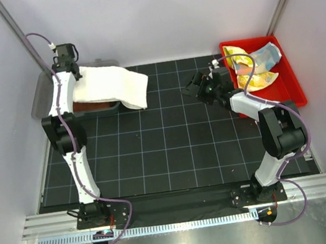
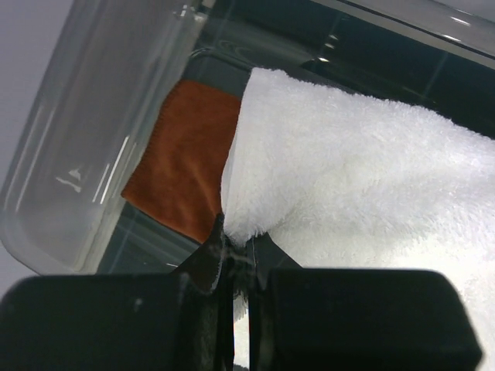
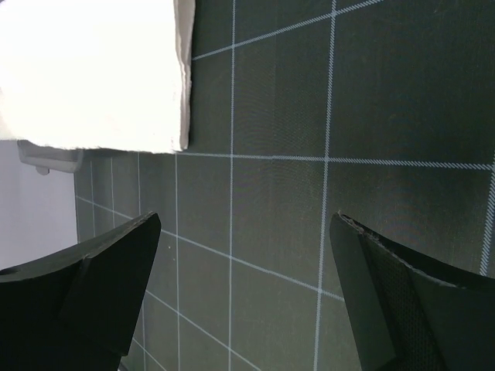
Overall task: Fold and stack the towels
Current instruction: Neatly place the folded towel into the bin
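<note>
The white towel (image 1: 113,86) hides most of the rust-brown towel (image 2: 186,174) and runs off the right wrist view's corner.

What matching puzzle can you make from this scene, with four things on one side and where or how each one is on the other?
Things:
1. white towel
2. rust-brown towel
3. patterned towels
4. right tool

Places or states:
A. inside the red bin
B. open above the black mat
C. pinched by the left tool
D. lying in the clear bin

Pairs: 1-C, 2-D, 3-A, 4-B
</note>
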Available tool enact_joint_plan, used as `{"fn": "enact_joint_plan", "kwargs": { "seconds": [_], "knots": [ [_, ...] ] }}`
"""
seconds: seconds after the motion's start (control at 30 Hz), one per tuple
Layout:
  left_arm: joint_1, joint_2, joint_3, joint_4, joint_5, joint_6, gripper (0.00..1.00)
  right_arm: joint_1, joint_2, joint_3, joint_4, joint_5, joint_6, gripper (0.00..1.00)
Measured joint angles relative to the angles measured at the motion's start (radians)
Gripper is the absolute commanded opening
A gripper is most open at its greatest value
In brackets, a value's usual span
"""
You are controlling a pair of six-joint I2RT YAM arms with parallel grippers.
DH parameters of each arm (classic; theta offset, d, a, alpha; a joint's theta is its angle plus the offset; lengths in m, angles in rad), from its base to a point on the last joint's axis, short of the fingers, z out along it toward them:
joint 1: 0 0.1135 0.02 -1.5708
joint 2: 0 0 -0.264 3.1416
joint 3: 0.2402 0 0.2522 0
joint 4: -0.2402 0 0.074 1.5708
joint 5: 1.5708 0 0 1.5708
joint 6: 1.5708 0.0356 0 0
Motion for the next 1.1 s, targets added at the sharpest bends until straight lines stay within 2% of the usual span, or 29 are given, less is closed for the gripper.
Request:
{"fn": "enact_joint_plan", "kwargs": {
  "seconds": [0.57, 0.97, 1.03, 1.07, 1.1],
  "knots": [
    [0.114, 0.069, 0.0, 0.064, -0.097, 0.074, 0.0, -0.013, 0.0, -0.001, -0.032, 0.002, -0.03, 1.0],
    [0.176, 0.174, 0.038, 0.182, -0.182, 0.153, 0.01, -0.013, -0.002, -0.001, -0.051, 0.032, -0.069, 1.0],
    [0.181, 0.187, 0.039, 0.198, -0.187, 0.165, 0.16, -0.013, -0.002, -0.001, -0.057, 0.033, -0.072, 1.0],
    [0.183, 0.197, 0.045, 0.208, -0.189, 0.18, 0.39, -0.013, -0.002, -0.001, -0.06, 0.034, -0.073, 1.0],
    [0.184, 0.206, 0.053, 0.213, -0.191, 0.188, 0.55, -0.013, -0.002, -0.001, -0.062, 0.035, -0.075, 1.0]
  ]
}}
